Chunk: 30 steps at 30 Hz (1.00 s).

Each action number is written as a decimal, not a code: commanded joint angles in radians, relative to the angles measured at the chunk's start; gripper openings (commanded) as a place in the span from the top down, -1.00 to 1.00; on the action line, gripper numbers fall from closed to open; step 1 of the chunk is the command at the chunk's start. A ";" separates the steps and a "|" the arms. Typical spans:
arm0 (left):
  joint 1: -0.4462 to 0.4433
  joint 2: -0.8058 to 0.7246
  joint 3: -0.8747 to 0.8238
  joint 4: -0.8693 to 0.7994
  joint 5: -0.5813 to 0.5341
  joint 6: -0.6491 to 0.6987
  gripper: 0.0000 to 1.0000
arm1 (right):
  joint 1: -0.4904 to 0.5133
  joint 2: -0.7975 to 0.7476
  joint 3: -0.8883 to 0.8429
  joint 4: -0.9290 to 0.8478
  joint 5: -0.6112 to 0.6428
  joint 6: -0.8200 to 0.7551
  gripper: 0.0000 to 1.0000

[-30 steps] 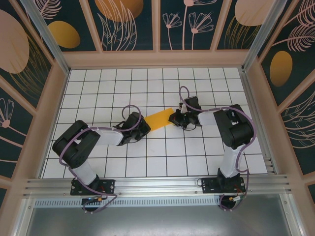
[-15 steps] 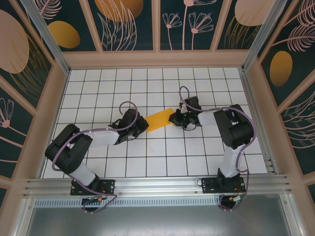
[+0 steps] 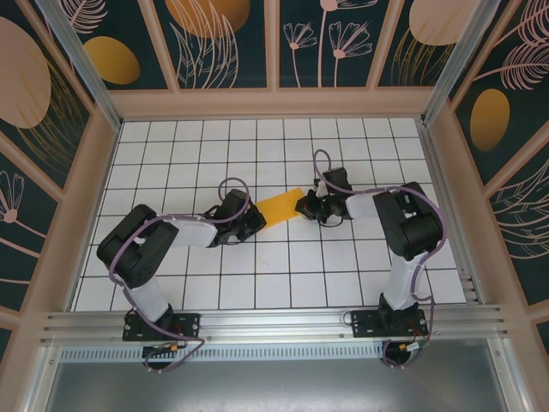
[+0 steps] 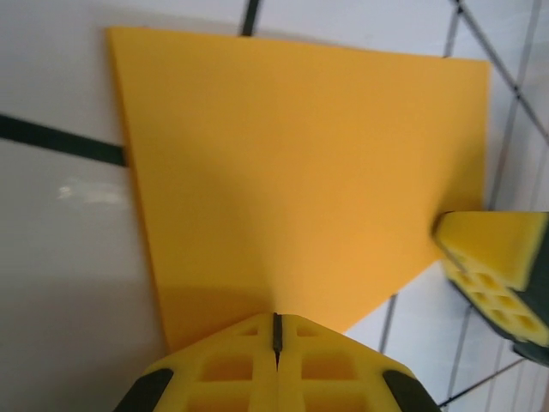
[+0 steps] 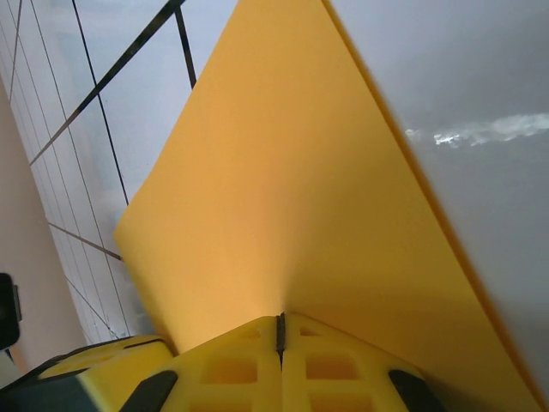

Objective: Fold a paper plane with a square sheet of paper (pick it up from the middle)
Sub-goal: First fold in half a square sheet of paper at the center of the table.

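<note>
Paper: the square sheet of paper (image 3: pixel 279 207) lay near the middle of the tiled table (image 3: pixel 257 283) as a short slanted orange band, its left end nearer and its right end farther.
Shape up close: in the left wrist view the paper (image 4: pixel 292 172) was a flat form with one slanted side, smaller than a full square (layers could not be counted).
Left gripper: the left gripper (image 3: pixel 256 221) sat at the band's left end; its jaws were pressed together, tips (image 4: pixel 276 330) on the paper's near edge.
Right gripper: the right gripper (image 3: pixel 302 206) sat at the band's right end, jaws likewise closed, tips (image 5: pixel 280 330) against the paper (image 5: pixel 292 197), which bowed slightly there.
Grip: whether either pair nipped an edge or only pressed it down could not be told.
Done, by my reading: early folds were in, since the sheet was no longer a square.
Left, by my reading: no narrow pointed dart or centre crease showed, so the nose, wings and final crease remained.
Stage: probably pressing or lining up a fold, roughly midway.
</note>
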 commanded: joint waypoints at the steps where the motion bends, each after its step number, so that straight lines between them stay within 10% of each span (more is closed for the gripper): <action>1: -0.003 0.034 0.026 -0.070 0.003 -0.005 1.00 | -0.002 -0.033 0.026 -0.050 0.028 -0.048 1.00; 30: -0.002 0.044 0.014 -0.202 -0.057 -0.058 1.00 | 0.124 0.055 0.099 -0.131 0.063 -0.079 1.00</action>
